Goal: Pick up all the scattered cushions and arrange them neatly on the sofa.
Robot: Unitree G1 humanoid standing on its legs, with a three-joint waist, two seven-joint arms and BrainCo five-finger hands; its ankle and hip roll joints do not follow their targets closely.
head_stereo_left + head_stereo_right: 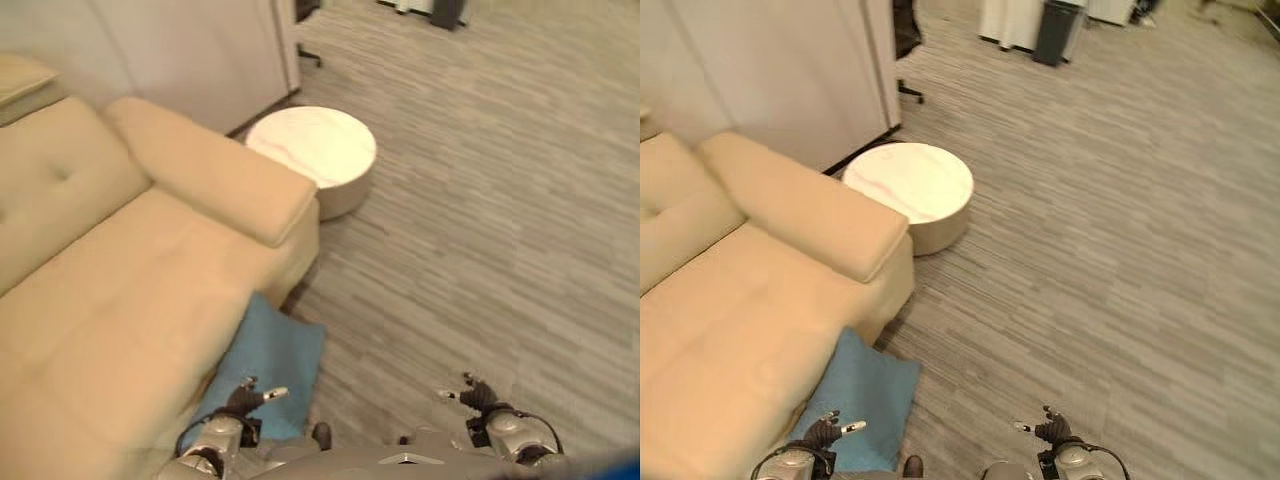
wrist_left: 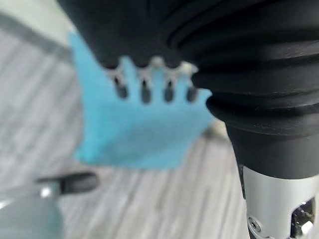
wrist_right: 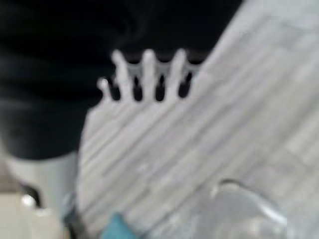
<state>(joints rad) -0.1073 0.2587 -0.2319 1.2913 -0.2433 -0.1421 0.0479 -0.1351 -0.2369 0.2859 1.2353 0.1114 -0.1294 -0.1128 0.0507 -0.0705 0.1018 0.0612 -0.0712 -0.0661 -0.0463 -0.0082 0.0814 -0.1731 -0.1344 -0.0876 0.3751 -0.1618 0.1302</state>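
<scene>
A blue cushion (image 1: 272, 358) lies on the grey floor, leaning against the front of the beige sofa (image 1: 110, 300) near its right armrest (image 1: 215, 172). My left hand (image 1: 240, 402) hangs open high above the cushion, holding nothing. In the left wrist view its fingers (image 2: 144, 90) point down at the blue cushion (image 2: 134, 129), with the thumb (image 2: 75, 183) spread out to the side. My right hand (image 1: 482, 397) hovers open over bare floor to the right, well apart from the cushion. Its fingers (image 3: 149, 74) are straight and empty.
A low round white table (image 1: 315, 150) stands on the floor beyond the armrest. A white cabinet wall (image 1: 190, 50) rises behind the sofa. A dark bin (image 1: 1055, 30) stands far off. Wide grey floor (image 1: 500, 230) stretches to the right.
</scene>
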